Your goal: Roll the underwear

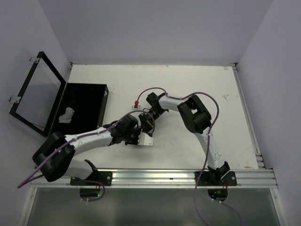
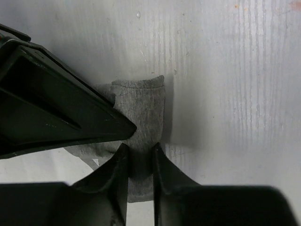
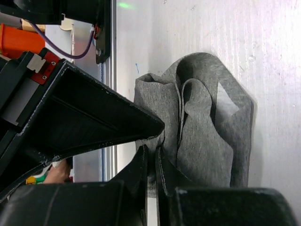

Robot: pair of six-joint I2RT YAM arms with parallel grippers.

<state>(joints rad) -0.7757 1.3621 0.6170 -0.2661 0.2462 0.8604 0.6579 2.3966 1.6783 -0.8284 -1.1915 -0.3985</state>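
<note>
A heather grey underwear (image 2: 141, 103) lies bunched on the white table in the middle, partly folded over itself (image 3: 207, 136). In the top view the underwear is hidden under the two wrists. My left gripper (image 2: 139, 147) has its fingers closed on a narrow rolled part of the cloth, which fills the gap between them. From the far side, my right gripper (image 3: 151, 149) is shut on a thin edge of the same garment. The grippers (image 1: 136, 136) (image 1: 146, 123) sit almost against each other.
A flat black box (image 1: 84, 101) stands at the left with its hinged lid (image 1: 37, 94) open, and a small pale rolled garment (image 1: 66, 116) lies inside. A metal rail (image 1: 155, 176) runs along the near table edge. White walls enclose the table.
</note>
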